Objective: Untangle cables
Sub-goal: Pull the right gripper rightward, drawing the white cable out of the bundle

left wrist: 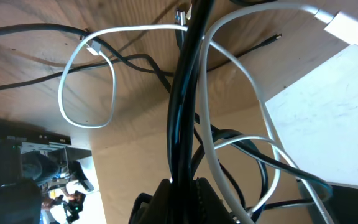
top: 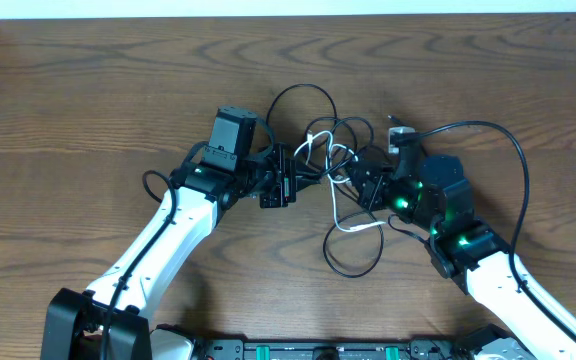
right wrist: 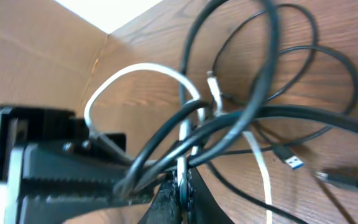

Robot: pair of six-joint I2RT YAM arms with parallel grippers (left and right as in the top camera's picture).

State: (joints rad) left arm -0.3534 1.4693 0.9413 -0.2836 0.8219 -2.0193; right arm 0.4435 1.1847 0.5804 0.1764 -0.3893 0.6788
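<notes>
Counter [top: 88, 90] first: bare wood with room on both sides, so space isn't our problem. Both arms meet mid-counter. The left gripper [top: 286, 188] and right gripper [top: 365, 182] sit near each other, with the cables [top: 333, 158] knotted between them.

Left jaws are clenched on a bundle of black cables [left wrist: 185, 93] (several strands at once in the left wrist view, not one). Right jaws look clamped on the white cable [right wrist: 135, 67] only. We can't tell exactly which black strands are pinched.

Risks as we judge them:
- If we pull apart with a multi-strand grip on the left side, we cinch the knot instead of opening it. Only the right side has isolated a single cord.
- The white cable weaves through the black loops. A sideways pull could drag it through and tighten it round the bundle.
- The right arm's own thick wire [top: 478, 123] arcs just beside the tangle, and a lifted loop could snag on it.
- The grippers are close together, so any wrist rotation could wrap cord round a finger.
- Small stuff: the USB plug [right wrist: 293, 163] and the white plug [left wrist: 347, 28] act as hooks. If either catches in a loop, the strain lands on the connector.
</notes>
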